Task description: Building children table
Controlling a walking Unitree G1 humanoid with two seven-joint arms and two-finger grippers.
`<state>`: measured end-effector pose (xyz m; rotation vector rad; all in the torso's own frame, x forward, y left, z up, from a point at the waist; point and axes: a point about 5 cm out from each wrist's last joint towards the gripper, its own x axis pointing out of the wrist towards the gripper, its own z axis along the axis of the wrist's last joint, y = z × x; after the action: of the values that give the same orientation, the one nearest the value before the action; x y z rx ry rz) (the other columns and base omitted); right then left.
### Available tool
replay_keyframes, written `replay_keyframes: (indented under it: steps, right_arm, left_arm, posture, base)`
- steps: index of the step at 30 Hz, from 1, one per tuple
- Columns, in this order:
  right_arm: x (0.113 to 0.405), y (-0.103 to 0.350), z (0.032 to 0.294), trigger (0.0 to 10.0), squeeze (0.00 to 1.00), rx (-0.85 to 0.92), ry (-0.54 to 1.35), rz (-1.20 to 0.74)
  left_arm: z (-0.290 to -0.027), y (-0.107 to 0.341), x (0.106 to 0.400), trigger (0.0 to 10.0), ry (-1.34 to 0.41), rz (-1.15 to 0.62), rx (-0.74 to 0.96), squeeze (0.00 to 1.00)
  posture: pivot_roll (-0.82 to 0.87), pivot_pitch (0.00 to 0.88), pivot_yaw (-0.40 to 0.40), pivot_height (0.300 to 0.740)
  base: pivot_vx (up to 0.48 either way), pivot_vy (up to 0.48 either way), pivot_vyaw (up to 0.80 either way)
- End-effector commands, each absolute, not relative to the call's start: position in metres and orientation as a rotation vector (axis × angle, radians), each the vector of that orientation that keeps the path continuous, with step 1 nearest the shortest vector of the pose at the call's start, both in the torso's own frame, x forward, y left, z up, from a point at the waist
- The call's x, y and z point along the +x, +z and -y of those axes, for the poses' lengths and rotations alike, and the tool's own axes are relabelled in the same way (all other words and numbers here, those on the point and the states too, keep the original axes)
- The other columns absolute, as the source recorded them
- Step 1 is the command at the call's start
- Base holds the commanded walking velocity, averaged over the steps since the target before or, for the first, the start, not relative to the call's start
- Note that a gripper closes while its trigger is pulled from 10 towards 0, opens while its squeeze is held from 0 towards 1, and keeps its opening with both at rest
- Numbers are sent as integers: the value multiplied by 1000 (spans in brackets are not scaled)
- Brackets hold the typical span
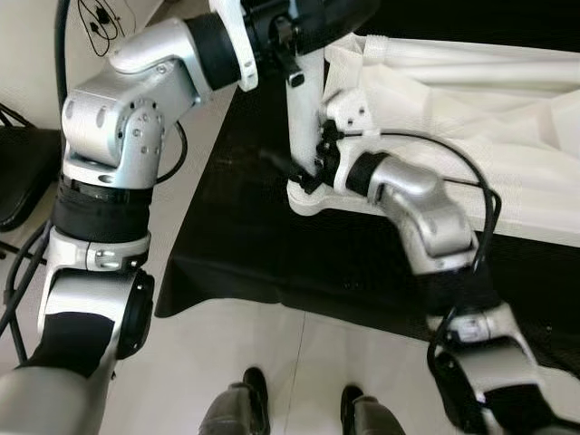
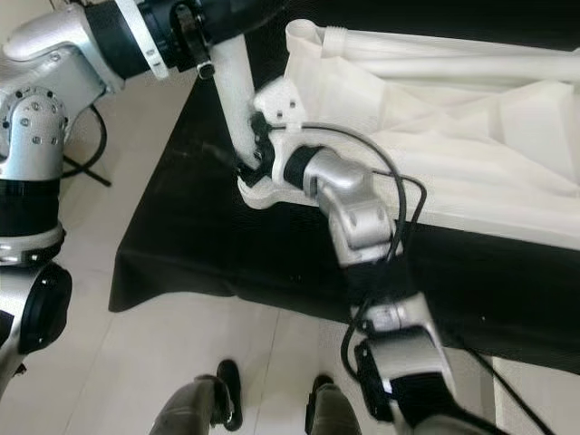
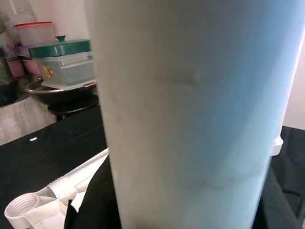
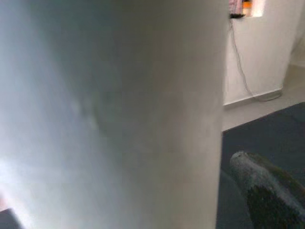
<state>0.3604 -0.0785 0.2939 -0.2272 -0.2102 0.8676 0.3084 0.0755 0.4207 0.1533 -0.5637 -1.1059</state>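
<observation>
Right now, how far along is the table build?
Early. Done: tabletop lies upside down on the black cloth. In hand: left gripper, high, holds one white leg upright at the near corner socket; right gripper, low, is open around it. Left: another corner socket stands empty.

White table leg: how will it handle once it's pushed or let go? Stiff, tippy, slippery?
The white table leg looks like a rigid plastic tube, so it probably won't flex. It stands nearly upright at the tabletop corner on the black mat, with the left gripper near its top and the right gripper near its base; tall and narrow, it could tip if unseated. Its smooth surface may slip.
</observation>
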Motion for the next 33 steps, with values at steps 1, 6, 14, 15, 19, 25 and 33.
replay_keyframes:
  steps: [1,6,14,15,19,25,33]
  right_arm:
    - [357,304,53,10000,0,-223,987,243]
    - [361,311,47,10000,0,-222,1060,241]
    - [363,313,43,0,0,-227,1204,185]
    - [364,313,43,0,0,-232,1217,181]
    - [366,315,43,0,0,-231,1237,182]
    - [367,315,43,0,0,-225,1243,189]
    - [368,310,41,0,0,-189,1213,203]
  left_arm:
    - [-53,410,302,10000,-1227,522,171,0]
    - [-51,410,301,10000,-1233,523,168,0]
    - [-51,411,302,10000,-1233,528,153,0]
    - [-52,411,302,10000,-1232,530,150,0]
    - [-53,411,302,10000,-1230,533,143,0]
    - [-53,412,302,10000,-1227,535,140,0]
    - [-57,412,306,10000,-1184,536,128,1000]
  posture:
    - [67,319,73,740]
    - [65,318,72,740]
    - [55,327,69,740]
    - [55,327,69,740]
    - [53,329,67,740]
    - [50,333,65,740]
    - [49,341,57,740]
  base:
    - [0,0,0]
    - [0,0,0]
    - [0,0,0]
    - [0,0,0]
    - [0,0,0]
    - [0,0,0]
    - [0,0,0]
